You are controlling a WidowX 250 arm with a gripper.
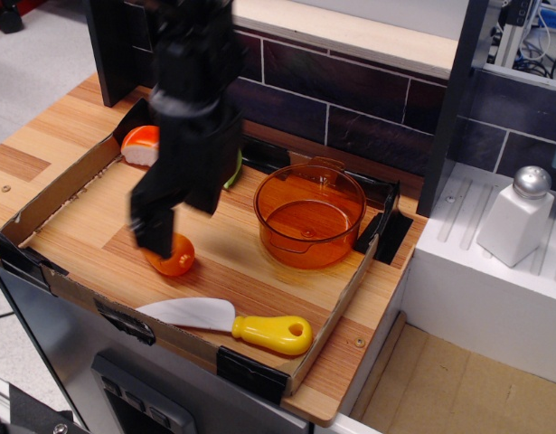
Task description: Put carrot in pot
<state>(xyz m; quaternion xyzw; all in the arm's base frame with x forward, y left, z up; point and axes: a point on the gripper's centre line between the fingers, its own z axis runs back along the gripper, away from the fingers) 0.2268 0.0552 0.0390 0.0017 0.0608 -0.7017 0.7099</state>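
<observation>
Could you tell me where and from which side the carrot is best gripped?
Probably from above, across the carrot's thick rounded middle. It lies flat on its side on the tray floor, so the ends are hard to reach, and the gripper is already overhead, hiding its left end.

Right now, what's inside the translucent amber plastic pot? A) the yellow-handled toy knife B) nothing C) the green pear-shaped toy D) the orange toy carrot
B: the translucent amber plastic pot shows only its bare bottom, while the glossy orange toy carrot lies on the wooden tray floor under the black gripper, and the yellow-handled white toy knife lies at the tray's front edge.
</observation>
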